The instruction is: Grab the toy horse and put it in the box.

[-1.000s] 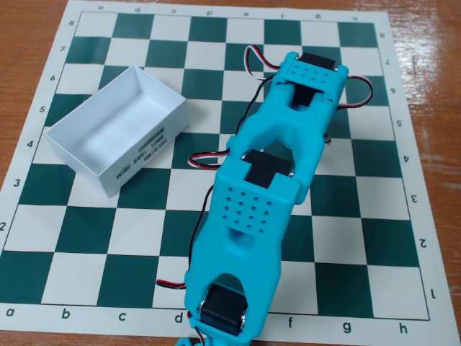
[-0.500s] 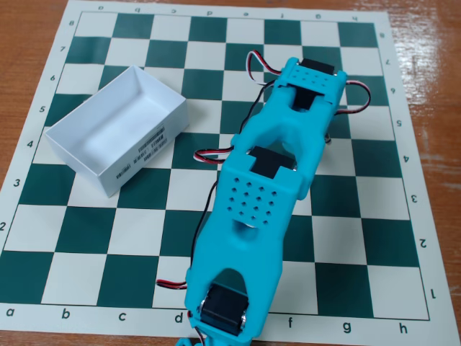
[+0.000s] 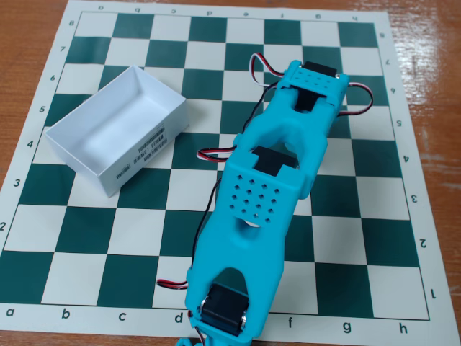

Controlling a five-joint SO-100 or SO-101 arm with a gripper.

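The white box (image 3: 115, 128) stands empty on the left part of the chessboard, its barcode label on the near long side. My turquoise arm (image 3: 266, 194) stretches from the near board edge up to its wrist block (image 3: 315, 86) over the right-centre squares. The gripper hangs under the perforated middle link, and its fingers are hidden by the arm. The toy horse is hidden; no part of it shows on the board or in the box.
The green and cream chessboard mat (image 3: 86, 231) lies on a wooden table (image 3: 29, 21). Red, white and black cables (image 3: 209, 155) loop out on both sides of the arm.
The wrist block and the perforated middle link have shifted slightly to the right. The box has not moved.
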